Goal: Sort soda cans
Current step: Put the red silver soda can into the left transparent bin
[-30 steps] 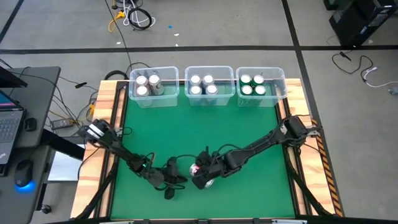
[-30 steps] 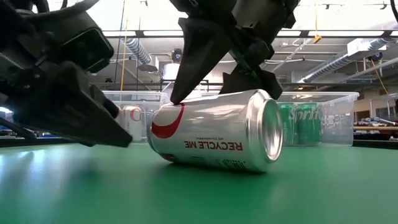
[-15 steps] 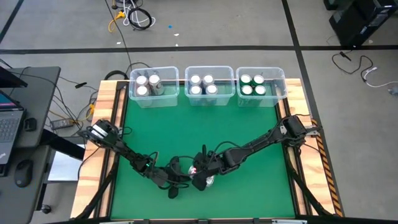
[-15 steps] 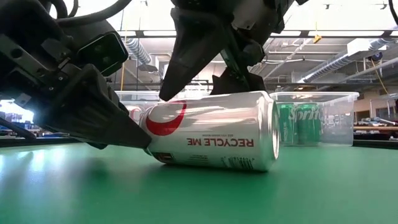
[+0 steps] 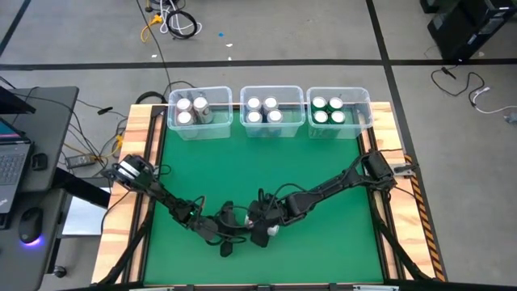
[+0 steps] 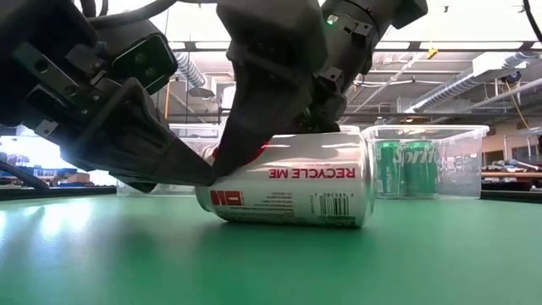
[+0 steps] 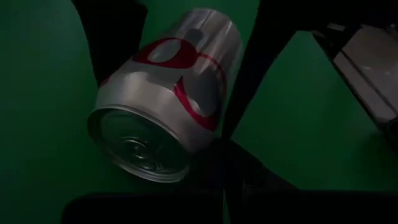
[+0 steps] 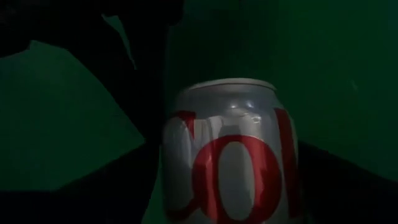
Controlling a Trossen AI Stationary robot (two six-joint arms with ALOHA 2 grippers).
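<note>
The silver can (image 6: 288,191) now lies rolled, barcode facing out, as the right gripper (image 6: 279,127) drops over it, jaws wider.

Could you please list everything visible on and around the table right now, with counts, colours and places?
Silver aluminium soda can with red lettering: one, lying on its side on the mat's near middle.
Clear plastic bins: three, along the far edge; left holds three silver-topped cans, middle four, right four green cans.
Green table mat: one, covering the tabletop.
Laptop: one, dark, on the desk left of the table.
Left gripper: shut, beside the lying can.
Right gripper: open, fingers straddling the lying can.
</note>
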